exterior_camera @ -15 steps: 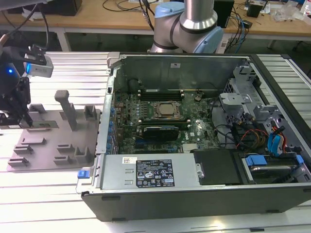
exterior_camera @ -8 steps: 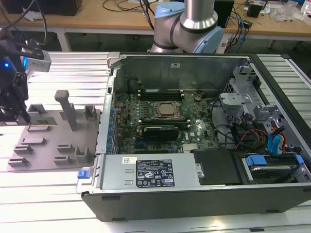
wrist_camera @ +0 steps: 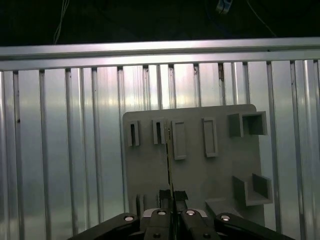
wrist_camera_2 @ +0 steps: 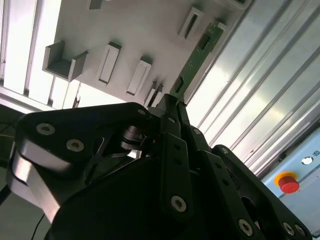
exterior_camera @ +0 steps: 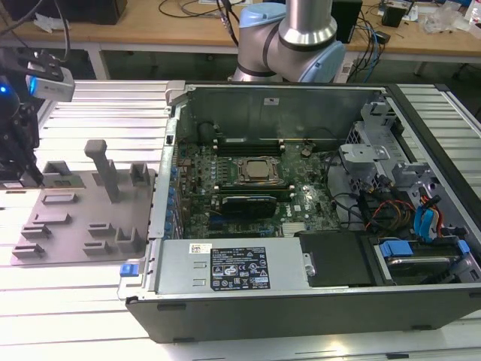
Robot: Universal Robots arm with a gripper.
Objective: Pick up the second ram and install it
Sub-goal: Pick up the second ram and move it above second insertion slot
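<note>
**Second ram gripped by the hand over the grey tray**

In both wrist views the hand (wrist_camera: 172, 196) is seen clenched on the second ram (wrist_camera_2: 197, 55), a thin green stick that is pinched near its middle between the fingertips and stretched out on both sides of them. In the first wrist view the stick is presented edge-on, as a narrow line across the grey tray (wrist_camera: 200, 165) with its slotted holders. Whether either end is touching the tray cannot be told. In the exterior view the hand is found at the exterior view's left, over the tray's edge on the ribbed metal worktop (exterior_camera: 98, 105), well apart from the open computer case (exterior_camera: 248, 274), where the CPU socket (exterior_camera: 257, 170) is exposed.
</note>
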